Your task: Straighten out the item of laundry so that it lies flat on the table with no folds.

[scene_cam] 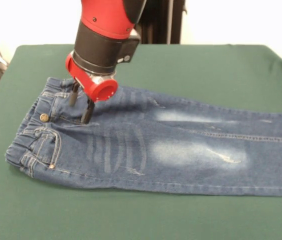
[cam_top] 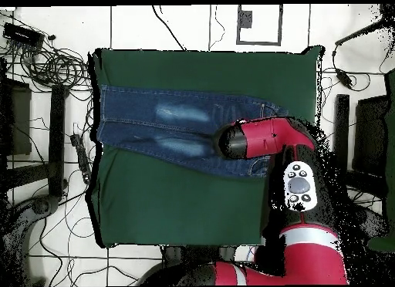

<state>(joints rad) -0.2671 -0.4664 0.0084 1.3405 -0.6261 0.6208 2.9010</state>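
The blue denim jeans (scene_cam: 171, 145) lie spread on the green table (scene_cam: 181, 65), waistband at the left in the front view, legs running off to the right. They show faded whitish thigh patches and a metal button (scene_cam: 44, 117). In the overhead view the jeans (cam_top: 170, 129) lie across the table's (cam_top: 177, 207) upper half. My gripper (scene_cam: 80, 106) points down over the fly area just right of the waistband. Its two black fingers (scene_cam: 87, 111) stand a little apart, tips touching or nearly touching the denim. In the overhead view the arm (cam_top: 262, 139) hides the gripper and the waistband.
Cables and dark equipment (cam_top: 42, 60) lie on the floor beside the table in the overhead view. The robot's red arm bends at the table's lower right edge. Bare green cloth (scene_cam: 131, 215) stretches in front of the jeans.
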